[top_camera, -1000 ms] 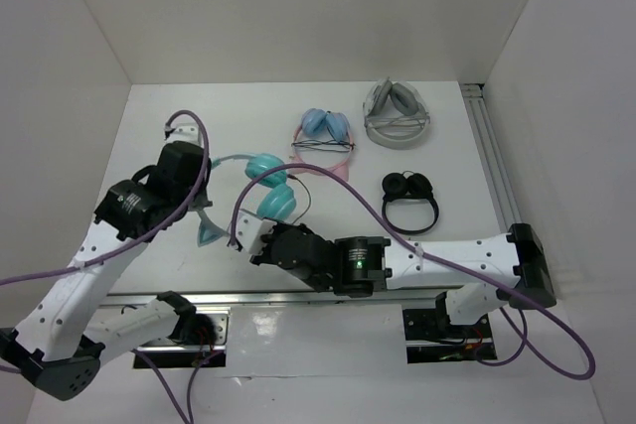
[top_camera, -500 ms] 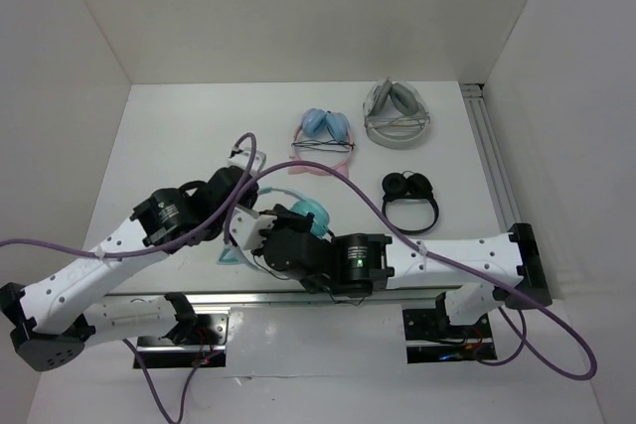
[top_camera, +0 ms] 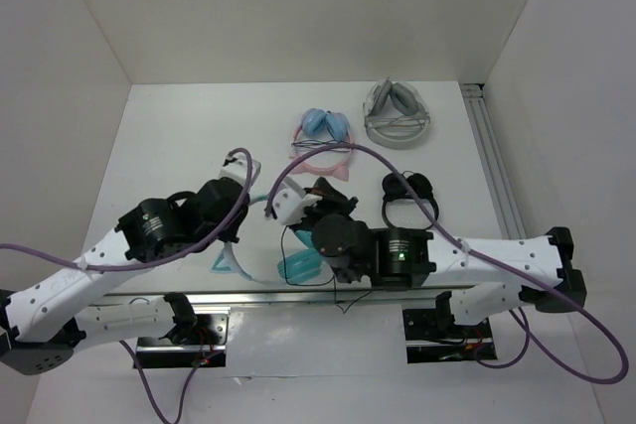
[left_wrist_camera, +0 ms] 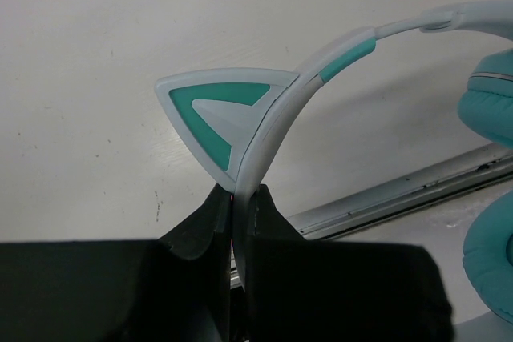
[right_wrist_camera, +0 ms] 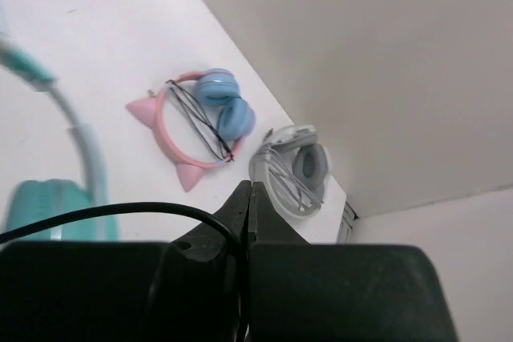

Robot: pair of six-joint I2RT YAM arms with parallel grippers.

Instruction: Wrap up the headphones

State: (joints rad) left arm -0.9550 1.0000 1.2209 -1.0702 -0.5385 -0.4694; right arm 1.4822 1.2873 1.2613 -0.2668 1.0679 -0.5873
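The teal headphones (top_camera: 301,265) hang near the table's front edge, with one cat ear (top_camera: 227,263) to their left. My left gripper (top_camera: 235,241) is shut on the white-teal headband (left_wrist_camera: 276,110) just below a cat ear (left_wrist_camera: 224,114); the teal cups (left_wrist_camera: 490,110) show at the right of the left wrist view. My right gripper (top_camera: 331,198) is shut on the thin black cable (right_wrist_camera: 120,212), which loops off to the left of its jaws (right_wrist_camera: 249,195). A teal cup (right_wrist_camera: 48,210) and the headband (right_wrist_camera: 80,138) are blurred at the left of the right wrist view.
Pink-banded blue-cupped cat-ear headphones (top_camera: 324,136) lie at the back centre, grey headphones (top_camera: 397,116) at the back right and small black headphones (top_camera: 409,196) beside my right arm. White walls enclose the table. A metal rail (top_camera: 492,161) runs along the right side.
My left gripper has carried the teal headphones from the left of the table toward the front edge. My right gripper has swung right and away from the front edge with the cable.
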